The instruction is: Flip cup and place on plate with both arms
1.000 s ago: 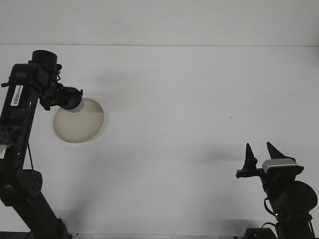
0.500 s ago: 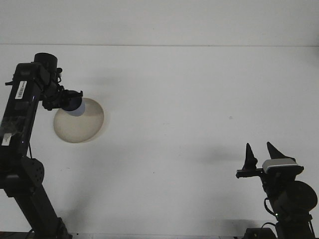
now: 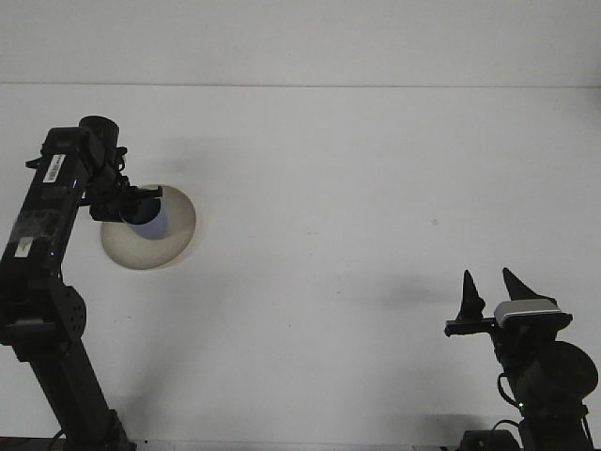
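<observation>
The white, matte bench point(image 3: 357, 235) spreads wide and bare from edge to edge. Along its left edge the black left arm point(image 3: 47, 282) has leaned further in over the bench than a moment ago, carrying its load lower and rightward. The round, shallow, beige plate point(image 3: 174, 235) lies near the far-left corner. The left gripper point(image 3: 131, 201) has its fingers clamped on the small blue cup point(image 3: 148, 218), which now sits over the plate's upper part rather than at its far rim; whether it touches the plate I cannot tell. By the near-right corner the right gripper point(image 3: 490, 293) has not moved, its two pointed black fingers standing apart and aimed upward.
</observation>
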Robot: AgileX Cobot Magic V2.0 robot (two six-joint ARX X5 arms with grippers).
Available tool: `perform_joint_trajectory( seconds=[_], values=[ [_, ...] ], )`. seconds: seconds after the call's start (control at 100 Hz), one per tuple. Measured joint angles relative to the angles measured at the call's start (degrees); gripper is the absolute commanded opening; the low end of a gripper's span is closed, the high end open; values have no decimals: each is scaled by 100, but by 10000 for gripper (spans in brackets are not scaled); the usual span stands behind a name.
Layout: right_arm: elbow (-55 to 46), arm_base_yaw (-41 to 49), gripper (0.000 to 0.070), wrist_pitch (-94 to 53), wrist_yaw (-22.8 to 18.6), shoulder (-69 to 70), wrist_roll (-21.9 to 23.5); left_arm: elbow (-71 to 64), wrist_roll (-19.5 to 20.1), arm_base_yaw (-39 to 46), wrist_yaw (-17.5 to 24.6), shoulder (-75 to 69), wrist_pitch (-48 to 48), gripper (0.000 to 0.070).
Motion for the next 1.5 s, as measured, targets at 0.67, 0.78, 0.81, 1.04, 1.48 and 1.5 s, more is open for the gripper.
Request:
perform_joint_trajectory(
  seconds=[0.67,0.78,0.81,1.04,1.48,1.5],
  values=[
    [0,0,427,0,0,0,0,-249,-22,151,4,0,315,358],
    [0,0,427,0,0,0,0,-249,-22,184,149,0,317,389],
    [0,0,427,0,0,0,0,-249,-24,192,195,0,315,389],
    [0,0,427,0,0,0,0,-249,-42,262,262,-90,356,389],
    [0,0,427,0,0,0,0,-247,-109,315,264,-1722,490,386],
    [0,0,427,0,0,0,0,-247,-111,308,264,-1784,509,385]
  ],
)
